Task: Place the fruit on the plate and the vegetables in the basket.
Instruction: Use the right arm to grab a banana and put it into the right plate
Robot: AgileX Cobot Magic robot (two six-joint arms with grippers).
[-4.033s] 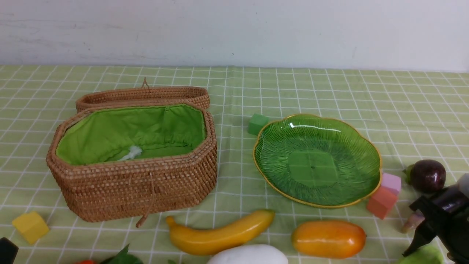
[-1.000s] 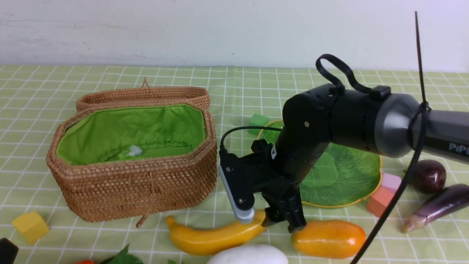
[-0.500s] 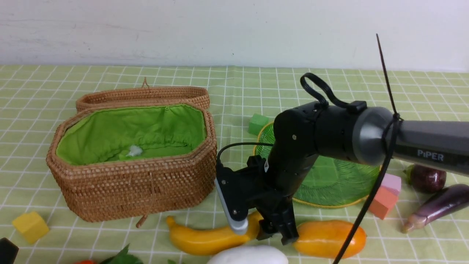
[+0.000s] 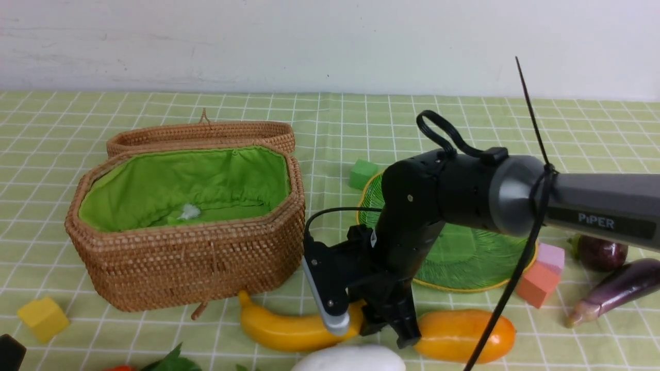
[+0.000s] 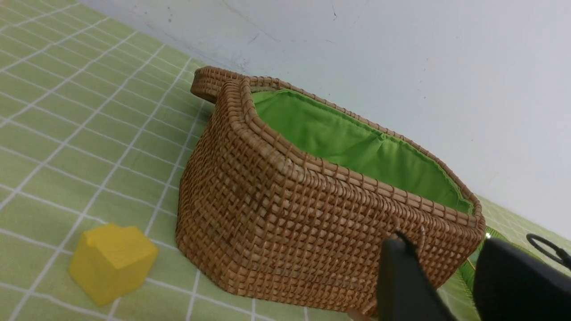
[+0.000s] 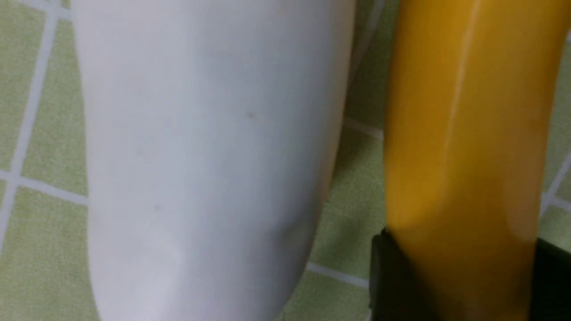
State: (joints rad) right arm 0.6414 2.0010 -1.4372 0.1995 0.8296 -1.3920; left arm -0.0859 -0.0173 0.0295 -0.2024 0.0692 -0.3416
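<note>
My right gripper (image 4: pixel 368 330) is down at the table's front, its jaws shut on the right end of the yellow banana (image 4: pixel 289 332). In the right wrist view both fingers press the banana (image 6: pixel 464 133), beside the white oval vegetable (image 6: pixel 200 156). The orange-yellow oblong fruit (image 4: pixel 464 335) lies just right of the gripper. The green plate (image 4: pixel 484 268) is partly hidden behind the arm. The basket (image 4: pixel 191 257) stands open at left. Far right lie the eggplant (image 4: pixel 613 291) and the round purple fruit (image 4: pixel 600 250). My left gripper (image 5: pixel 446 249) is open and empty near the basket (image 5: pixel 312 214).
Foam cubes are scattered about: yellow (image 4: pixel 42 318) front left, green (image 4: pixel 362 173) behind the plate, pink (image 4: pixel 549 256) and orange-red (image 4: pixel 536 286) at the plate's right edge. Carrot leaves (image 4: pixel 172 360) show at the bottom edge. The basket's lid (image 4: pixel 201 134) lies open behind it.
My right arm has come in from the right and lowered. Its jaws have closed on the banana's right end, and the banana has shifted slightly. The left arm has not moved.
</note>
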